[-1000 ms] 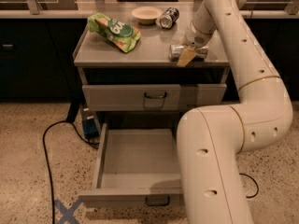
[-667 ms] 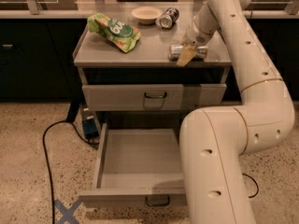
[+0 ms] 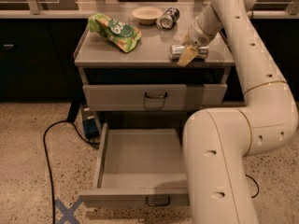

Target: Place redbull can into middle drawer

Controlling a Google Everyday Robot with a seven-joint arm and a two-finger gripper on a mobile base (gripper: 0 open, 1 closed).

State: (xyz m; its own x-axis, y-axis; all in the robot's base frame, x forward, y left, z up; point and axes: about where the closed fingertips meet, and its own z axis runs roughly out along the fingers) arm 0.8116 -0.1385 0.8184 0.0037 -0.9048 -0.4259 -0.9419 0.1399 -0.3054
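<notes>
Atop cabinet, gripper seemingly clenched on redbull can; middle drawer open over speckled floor.

Tan gripper at silver redbull can

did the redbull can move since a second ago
No. The redbull can stays lying near the cabinet top's front right edge, with the gripper at it.

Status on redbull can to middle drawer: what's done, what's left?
Done: the middle drawer stands pulled open. In hand: the claw is at the redbull can, which lies on its side on the cabinet top; a firm grip isn't confirmed and the can isn't lifted. Left: raise the can, bring it down over the drawer, release it inside.
</notes>
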